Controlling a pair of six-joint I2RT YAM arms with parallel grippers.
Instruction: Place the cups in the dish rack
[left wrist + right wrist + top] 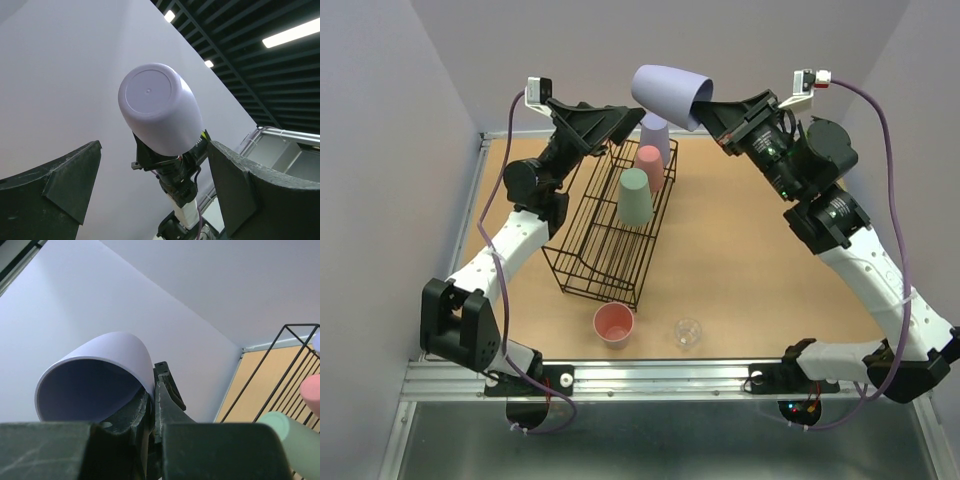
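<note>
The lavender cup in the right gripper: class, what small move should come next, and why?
Probably ease the lavender cup leftward into the left gripper, which is open and faces its base. The right gripper pinches only the rim, with the cup sideways above the dish rack. The green cup racked there stands mouth down, so a regrasp seems needed.

Nothing readable here as far as I can tell: no text, labels, brand names, numbers or signs show up in any of the three views.
</note>
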